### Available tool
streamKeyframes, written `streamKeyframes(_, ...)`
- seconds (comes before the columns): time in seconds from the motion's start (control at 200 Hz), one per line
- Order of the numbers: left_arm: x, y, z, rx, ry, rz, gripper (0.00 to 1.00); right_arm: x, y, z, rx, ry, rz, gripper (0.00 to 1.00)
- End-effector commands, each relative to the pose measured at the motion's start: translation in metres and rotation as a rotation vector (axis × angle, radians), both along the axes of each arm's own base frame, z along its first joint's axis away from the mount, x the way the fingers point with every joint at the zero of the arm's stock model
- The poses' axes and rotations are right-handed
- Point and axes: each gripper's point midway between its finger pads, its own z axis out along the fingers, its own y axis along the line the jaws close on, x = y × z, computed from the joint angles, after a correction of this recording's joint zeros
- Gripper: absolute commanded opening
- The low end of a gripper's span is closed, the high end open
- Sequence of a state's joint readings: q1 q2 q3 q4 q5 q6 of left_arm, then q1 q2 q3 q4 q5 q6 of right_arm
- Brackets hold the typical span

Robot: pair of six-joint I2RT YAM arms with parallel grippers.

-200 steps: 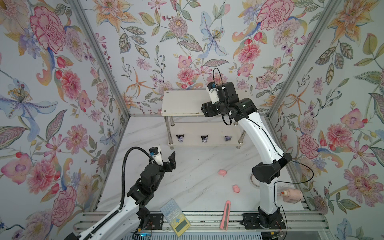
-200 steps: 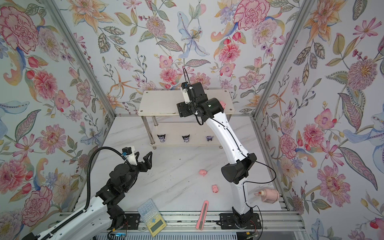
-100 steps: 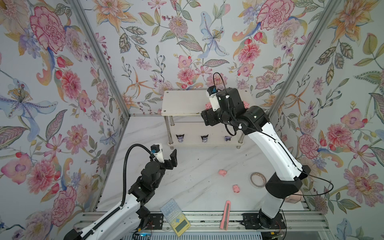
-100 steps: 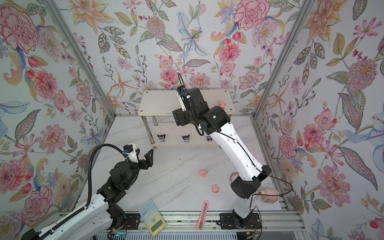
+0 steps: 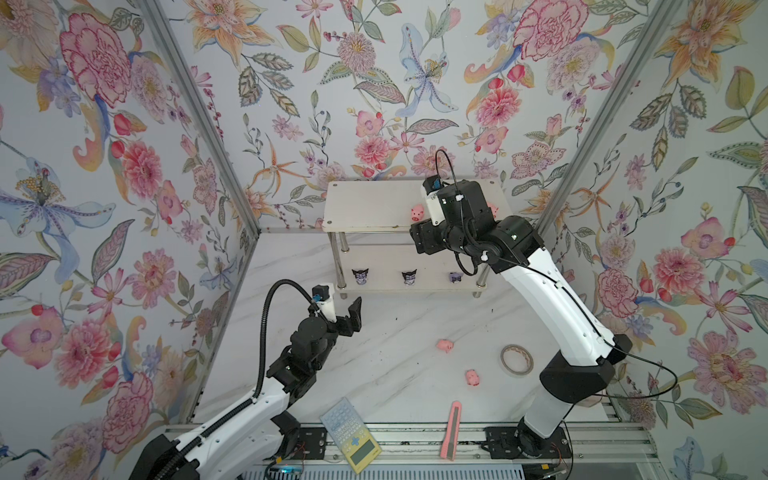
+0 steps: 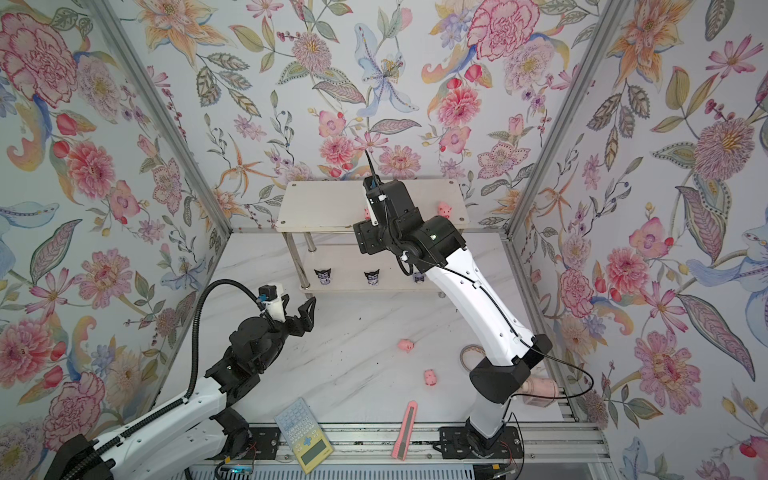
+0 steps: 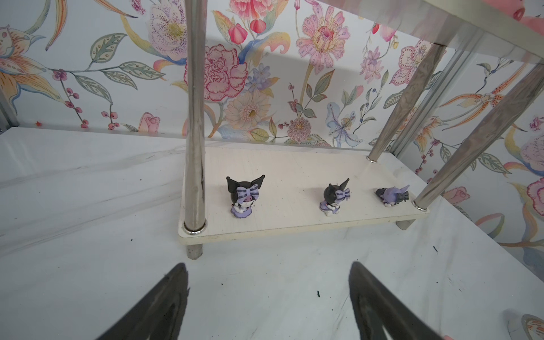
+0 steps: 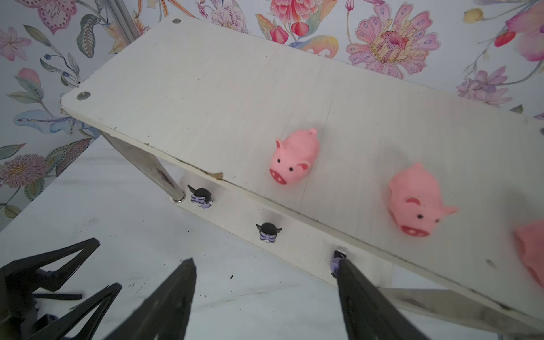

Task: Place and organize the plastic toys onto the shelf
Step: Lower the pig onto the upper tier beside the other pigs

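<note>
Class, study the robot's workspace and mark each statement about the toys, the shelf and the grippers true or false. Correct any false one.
1. All three black-and-purple figurines are on the lower board of the shelf. True.
2. Every pig is already on the shelf. False: two pink pigs lie on the table.
3. The left gripper holds a figurine. False: its jaws are open and empty.
4. The pink utility knife lies at the table's front edge, off the shelf. True.
5. The right gripper is shut on a pig. False: its jaws are open and hold nothing.
</note>
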State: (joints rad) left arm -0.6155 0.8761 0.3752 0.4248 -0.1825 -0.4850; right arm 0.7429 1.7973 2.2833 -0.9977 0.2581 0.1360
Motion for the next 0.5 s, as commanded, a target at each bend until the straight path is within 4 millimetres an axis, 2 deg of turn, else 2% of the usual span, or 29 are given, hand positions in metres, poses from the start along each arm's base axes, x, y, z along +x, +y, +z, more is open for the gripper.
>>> streamKeyframes(0.0,-0.001,-0.005,0.022,-0.030,-0.053,-0.025,0.86,0.022,0.008,0.002,0.040,-0.002,0.011,0.77)
streamKeyframes(0.16,-0.002,0.002,0.020,-0.010,-0.048,0.006,0.87,0.049,0.012,-0.004,0.070,0.007,0.002,0.75)
streamKeyframes(0.255,-0.003,0.005,0.019,-0.004,-0.048,0.021,0.87,0.056,0.017,-0.010,0.083,0.024,0.009,0.73)
streamKeyframes(0.28,-0.003,0.007,0.018,-0.002,-0.048,0.025,0.87,0.067,0.005,-0.012,0.086,0.028,-0.020,0.73)
streamKeyframes(0.42,-0.002,0.010,0.017,0.010,-0.046,0.046,0.87,0.078,0.009,-0.023,0.097,0.051,-0.004,0.67)
streamKeyframes(0.495,-0.001,0.011,0.018,0.016,-0.045,0.052,0.87,0.081,0.012,-0.025,0.104,0.058,0.014,0.61)
